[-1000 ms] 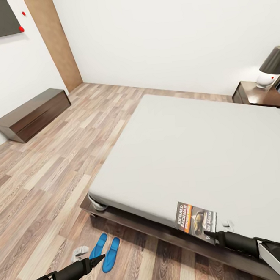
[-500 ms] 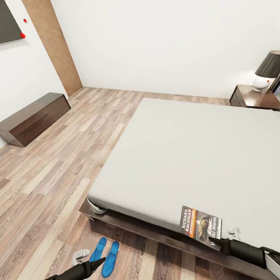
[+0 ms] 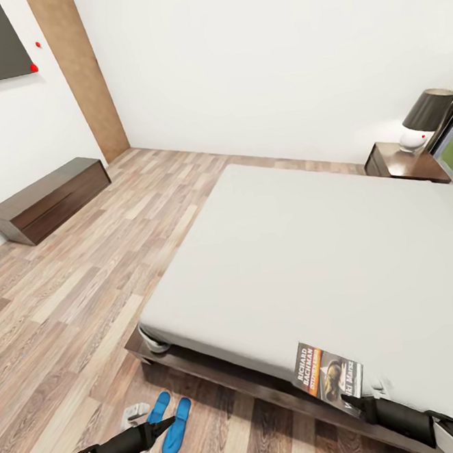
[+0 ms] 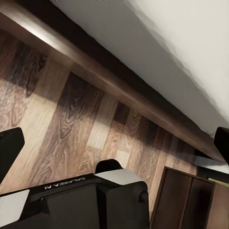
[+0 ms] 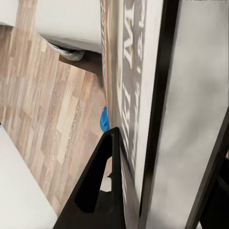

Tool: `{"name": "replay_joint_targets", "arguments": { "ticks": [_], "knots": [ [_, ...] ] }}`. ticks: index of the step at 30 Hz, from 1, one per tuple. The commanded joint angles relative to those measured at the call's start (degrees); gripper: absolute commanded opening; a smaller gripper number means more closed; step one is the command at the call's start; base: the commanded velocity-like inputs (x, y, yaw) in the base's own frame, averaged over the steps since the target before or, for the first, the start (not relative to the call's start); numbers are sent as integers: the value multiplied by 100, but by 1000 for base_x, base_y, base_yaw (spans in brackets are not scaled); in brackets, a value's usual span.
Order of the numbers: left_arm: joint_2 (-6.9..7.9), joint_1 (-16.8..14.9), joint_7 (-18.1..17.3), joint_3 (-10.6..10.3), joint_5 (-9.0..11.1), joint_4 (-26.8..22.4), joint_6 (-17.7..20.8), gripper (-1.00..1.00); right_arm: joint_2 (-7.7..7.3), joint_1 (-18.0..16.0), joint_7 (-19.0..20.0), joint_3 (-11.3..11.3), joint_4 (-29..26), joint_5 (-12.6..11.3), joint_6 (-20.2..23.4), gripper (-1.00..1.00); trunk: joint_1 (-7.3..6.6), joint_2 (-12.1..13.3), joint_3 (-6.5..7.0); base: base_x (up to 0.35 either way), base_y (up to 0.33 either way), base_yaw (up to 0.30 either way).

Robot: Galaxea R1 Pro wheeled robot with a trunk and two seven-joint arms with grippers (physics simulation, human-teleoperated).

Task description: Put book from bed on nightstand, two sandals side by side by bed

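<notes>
- Book is held up in front of the near edge of the bed's grey mattress, clamped by the right gripper (image 3: 352,402); open wood floor (image 3: 79,267) spreads leftward.
- Blue sandals (image 3: 168,418) lie paired beside the frame, near the left gripper (image 3: 167,424).
- Left wrist: fingers (image 4: 9,148) apart over floor.
- Right wrist: fingers (image 5: 98,191) pinch the book's edge.

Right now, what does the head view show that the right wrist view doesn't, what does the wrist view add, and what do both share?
The head view adds the nightstand with its lamp, the long cabinet, the two sandals side by side on the floor, and the left gripper. The right wrist view adds the right gripper up close, its fingers against both faces of the book. Both show the book, the bed, the floor and some blue sandal.
</notes>
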Motion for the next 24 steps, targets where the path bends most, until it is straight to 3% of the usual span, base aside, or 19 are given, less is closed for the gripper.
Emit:
{"name": "replay_joint_targets", "arguments": {
  "ticks": [1,24],
  "knots": [
    [-3,-2,-18,51,-53,-6,34,100,-3,-7,15,29,41,-69,36,-100,2,-7,3,0,0,-68],
    [-25,-2,-4,51,-53,-6,30,100,-3,-4,14,30,122,-36,31,-100,2,-7,217,0,0,-68]
  ]
}}
